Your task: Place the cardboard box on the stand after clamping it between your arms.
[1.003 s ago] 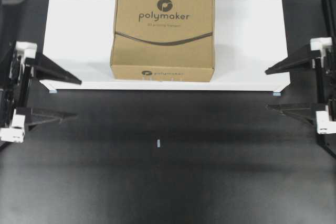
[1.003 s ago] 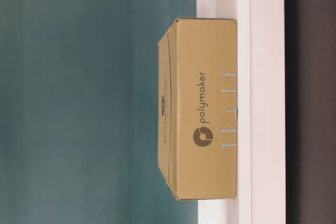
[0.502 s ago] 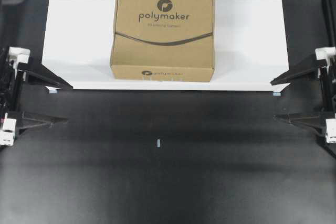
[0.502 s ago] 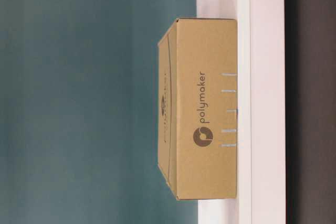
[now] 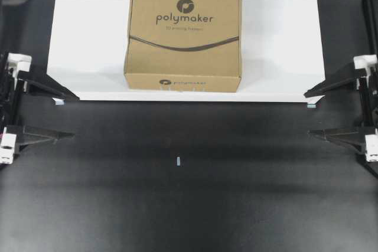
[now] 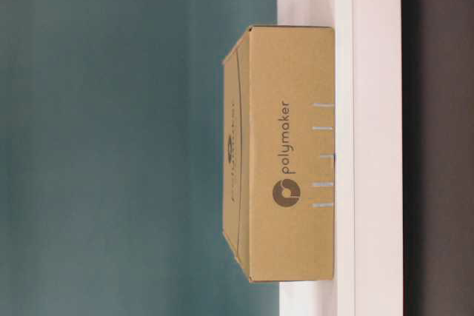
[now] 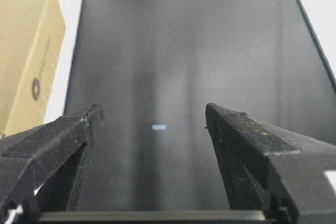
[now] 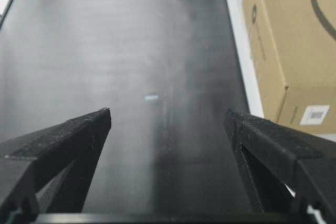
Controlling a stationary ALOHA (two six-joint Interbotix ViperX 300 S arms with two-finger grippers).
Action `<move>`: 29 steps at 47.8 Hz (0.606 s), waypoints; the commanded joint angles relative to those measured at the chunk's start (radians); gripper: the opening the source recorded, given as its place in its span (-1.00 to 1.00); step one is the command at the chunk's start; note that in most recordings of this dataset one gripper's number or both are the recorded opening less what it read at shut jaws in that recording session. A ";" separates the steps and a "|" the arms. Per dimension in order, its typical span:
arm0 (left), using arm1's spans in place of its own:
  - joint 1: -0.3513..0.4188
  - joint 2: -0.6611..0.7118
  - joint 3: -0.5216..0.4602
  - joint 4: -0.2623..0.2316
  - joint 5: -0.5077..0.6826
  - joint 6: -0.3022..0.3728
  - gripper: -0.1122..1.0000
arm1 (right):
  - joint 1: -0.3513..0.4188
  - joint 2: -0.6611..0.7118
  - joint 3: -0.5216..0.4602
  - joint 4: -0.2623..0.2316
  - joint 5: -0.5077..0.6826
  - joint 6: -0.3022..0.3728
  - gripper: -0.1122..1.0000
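**Box resting on the white stand, both claws spread wide at the table edges**

Cardboard box (image 5: 183, 33) sits flat on the stand (image 5: 283, 45), near the middle of its width, with its printed lid facing up and its front face close to the stand's front edge. From the table-level view we see the box (image 6: 290, 153) lying squarely on the white platform (image 6: 376, 138), its "polymaker" side panel turned toward the camera and a teal wall behind it.

We find the left gripper (image 5: 75, 115) far out at the left edge of the black tabletop (image 5: 189, 193), its two triangular fingers spread wide with nothing between them. The upper finger's tip lies over the stand's front left corner; the lower one is over bare tabletop. The right gripper (image 5: 306, 114) mirrors it at the right edge, also wide open and holding nothing, its upper tip by the stand's front right corner. Both are well apart from the box.

In the left wrist view we see the gripper (image 7: 153, 113) framing dark tabletop, with the box (image 7: 29, 51) off to the upper left. In the right wrist view the gripper (image 8: 168, 114) likewise frames tabletop, the box (image 8: 294, 45) at upper right. A small pale mark (image 5: 178, 161) lies on the tabletop in front of the stand.
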 commanded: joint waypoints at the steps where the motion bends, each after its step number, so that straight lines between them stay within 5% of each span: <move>1: -0.002 0.003 -0.012 0.002 0.003 -0.002 0.58 | 0.014 0.003 -0.002 0.003 -0.009 0.011 0.71; 29: -0.002 -0.026 -0.005 0.002 0.011 -0.002 0.58 | 0.008 -0.028 0.029 0.005 -0.043 0.012 0.70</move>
